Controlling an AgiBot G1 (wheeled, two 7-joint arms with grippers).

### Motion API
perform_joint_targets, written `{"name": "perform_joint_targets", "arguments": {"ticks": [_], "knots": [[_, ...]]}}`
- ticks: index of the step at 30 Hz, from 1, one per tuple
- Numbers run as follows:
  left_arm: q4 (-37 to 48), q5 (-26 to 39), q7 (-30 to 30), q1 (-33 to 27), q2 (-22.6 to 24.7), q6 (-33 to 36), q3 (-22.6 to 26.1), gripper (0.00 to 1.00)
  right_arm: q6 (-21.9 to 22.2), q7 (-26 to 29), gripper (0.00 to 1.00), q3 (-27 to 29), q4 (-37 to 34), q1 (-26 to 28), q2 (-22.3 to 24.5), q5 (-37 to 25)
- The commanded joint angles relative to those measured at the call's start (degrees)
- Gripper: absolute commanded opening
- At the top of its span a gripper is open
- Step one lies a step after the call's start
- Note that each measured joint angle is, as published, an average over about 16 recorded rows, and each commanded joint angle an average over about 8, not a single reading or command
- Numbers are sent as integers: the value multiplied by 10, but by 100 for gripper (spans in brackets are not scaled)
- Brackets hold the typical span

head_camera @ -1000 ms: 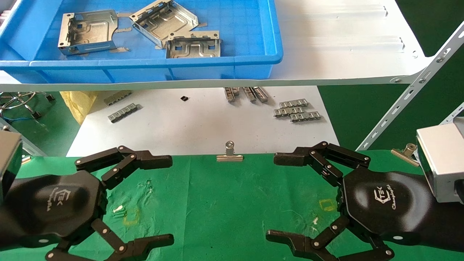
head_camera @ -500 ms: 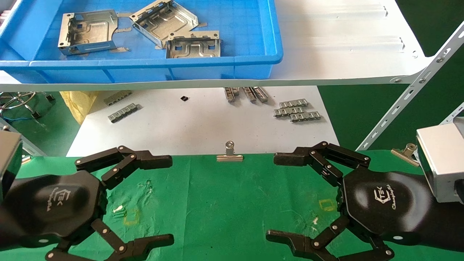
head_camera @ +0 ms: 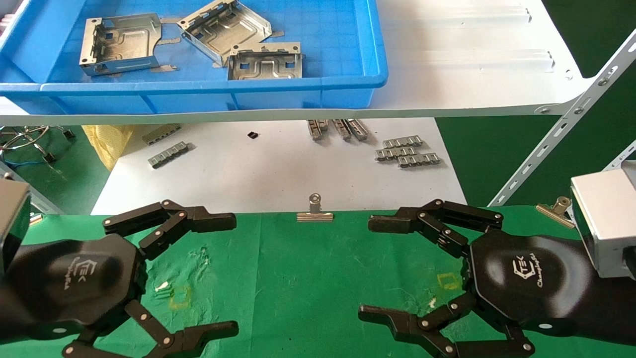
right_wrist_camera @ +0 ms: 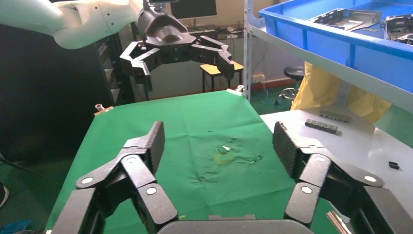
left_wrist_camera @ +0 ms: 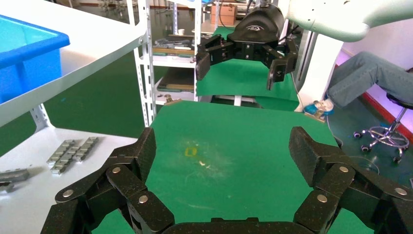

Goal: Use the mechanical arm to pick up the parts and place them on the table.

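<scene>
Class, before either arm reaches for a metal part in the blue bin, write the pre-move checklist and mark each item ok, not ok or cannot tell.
1. Right gripper open and empty: ok.
2. Left gripper open and empty: ok.
3. Parts in the blue bin, three visible: ok.
4. Green table free for placing between the grippers: ok.
5. Middle part lies flat: not ok, it is tilted against its neighbour.
6. Shelf edge clears the arm's path: cannot tell.
</scene>
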Motion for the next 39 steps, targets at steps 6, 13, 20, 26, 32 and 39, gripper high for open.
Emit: {"name": "perform_joint_targets", "arguments": {"ticks": [6,13,20,26,32,39], "knots": [[0,0,0,0,0,0,0,100,0,0,0,0,0,0,0,0],[0,0,0,0,0,0,0,100,0,0,0,0,0,0,0,0],[0,0,0,0,0,0,0,100,0,0,0,0,0,0,0,0],[0,0,0,0,0,0,0,100,0,0,0,0,0,0,0,0],[0,0,0,0,0,0,0,100,0,0,0,0,0,0,0,0],[0,0,0,0,0,0,0,100,0,0,0,0,0,0,0,0]]}}
